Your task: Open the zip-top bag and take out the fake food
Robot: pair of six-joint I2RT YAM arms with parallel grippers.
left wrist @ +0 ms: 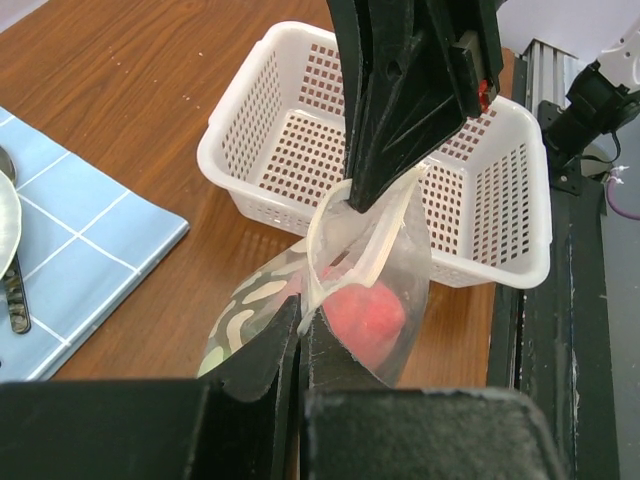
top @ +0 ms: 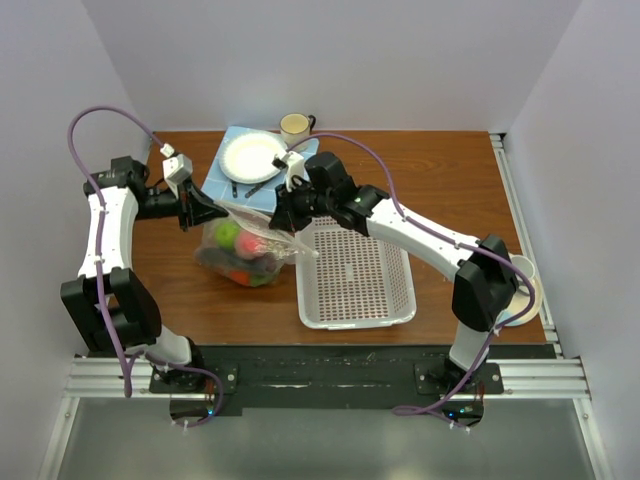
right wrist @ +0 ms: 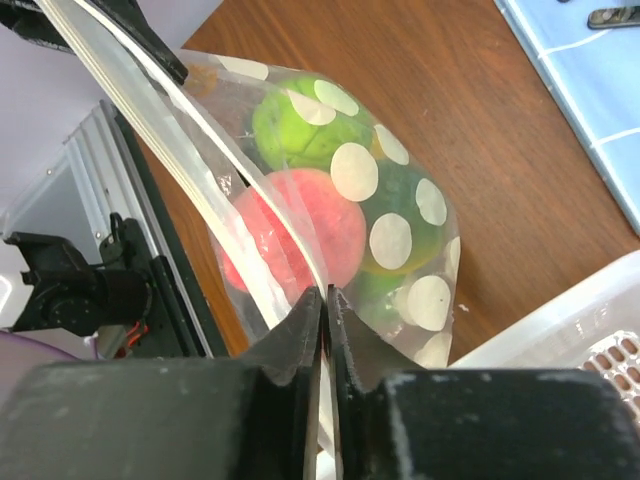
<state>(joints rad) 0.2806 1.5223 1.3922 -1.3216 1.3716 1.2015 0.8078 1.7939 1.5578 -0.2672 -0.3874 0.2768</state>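
Clamping their jaws on opposite lips of the zip-top bag (right wrist: 352,172), the left gripper (left wrist: 300,318) and right gripper (right wrist: 325,297) hold its mouth only partly parted, with the fake food (right wrist: 290,240) not yet removed.

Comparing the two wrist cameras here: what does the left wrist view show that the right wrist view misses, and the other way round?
Only the left wrist view: most of the white basket's perforated inside, the plate at the frame edge, and the zip-top bag's mouth stretched between the right gripper and the left gripper. Only the right wrist view: the green fake food and the bag's white dots, seen clearly. Both: the red fake food, the blue cloth, the wooden table, and both grippers pinching the bag's top edge.
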